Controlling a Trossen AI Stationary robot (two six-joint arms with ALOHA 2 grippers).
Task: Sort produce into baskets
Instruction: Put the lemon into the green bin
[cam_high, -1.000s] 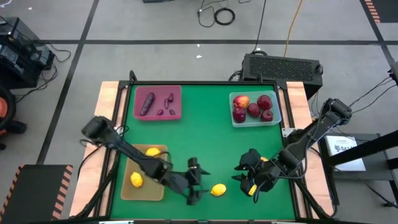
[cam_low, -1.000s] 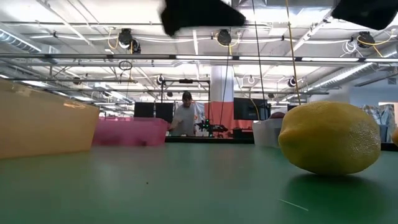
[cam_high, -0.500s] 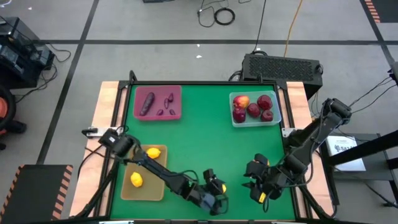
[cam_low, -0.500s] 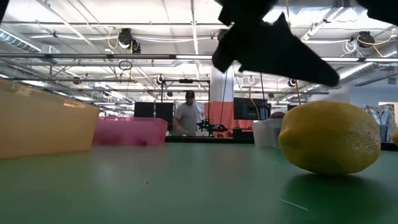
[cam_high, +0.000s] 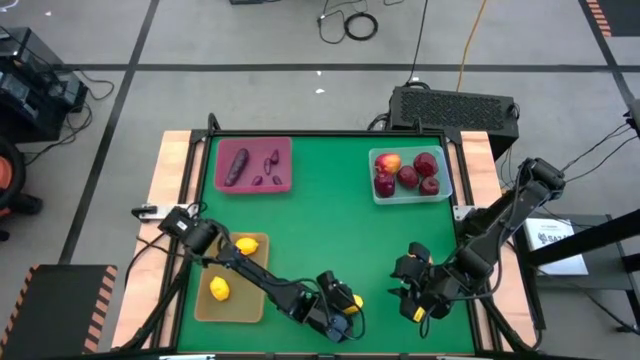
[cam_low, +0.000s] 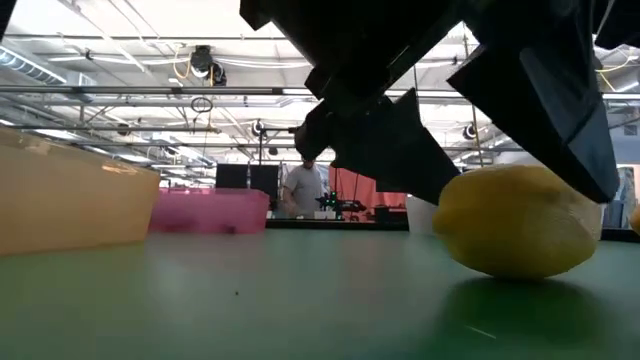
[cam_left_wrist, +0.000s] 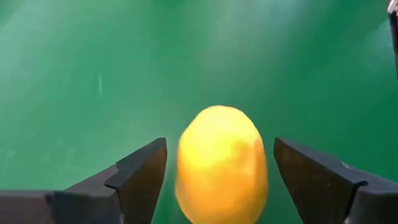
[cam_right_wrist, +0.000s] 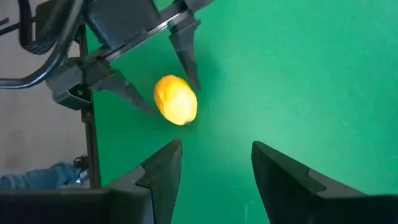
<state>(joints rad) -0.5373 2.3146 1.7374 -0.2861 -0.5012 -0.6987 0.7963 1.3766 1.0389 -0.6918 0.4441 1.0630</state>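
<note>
Yellow lemon (cam_left_wrist: 222, 163) between left hand's (cam_left_wrist: 221, 177) spread fingers, untouched.

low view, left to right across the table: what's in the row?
Tan-yellow tray → maroon tray → person in the room behind → lemon with the left gripper down around it, fingers open.

Bright overhead light, soft shadows, blurred foreground

Black box (cam_high: 455, 104) behind table, person (cam_low: 303, 188) beyond
</note>
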